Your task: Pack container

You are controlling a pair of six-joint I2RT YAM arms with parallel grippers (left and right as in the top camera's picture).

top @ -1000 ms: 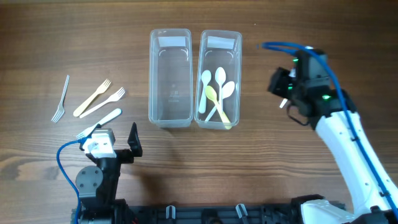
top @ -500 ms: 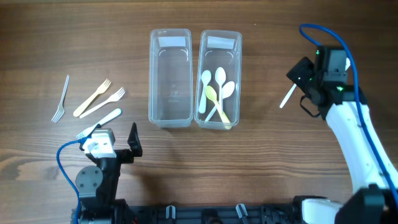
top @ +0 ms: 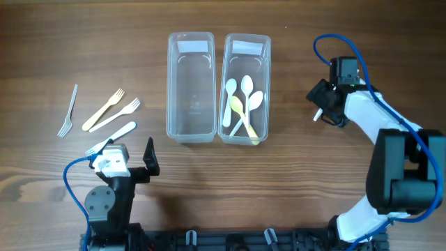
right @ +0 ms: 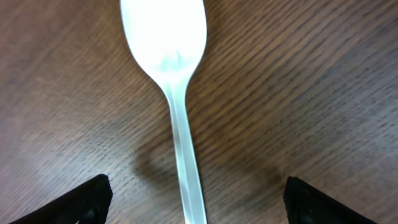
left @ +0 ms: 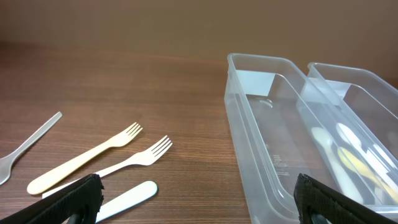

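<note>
- The step now is picking up 1 more spoon (right: 174, 93) to pack.
- This white spoon lies flat on the table (top: 293, 174), to the right of the 2 clear boxes.
- The right fingers (top: 322, 106) hang over the spoon, spread wide on both sides of its handle, holding nothing.
- The right box (top: 267, 84) already has 4 spoons (top: 244, 104) inside. The left box (top: 189, 87) has none.
- Next, I think the fingers must go down, pinch the thin handle, and carry it to the right box.
- The left fingers (left: 199, 199) sit wide apart by the 4 forks (top: 104, 115), holding nothing.
</note>
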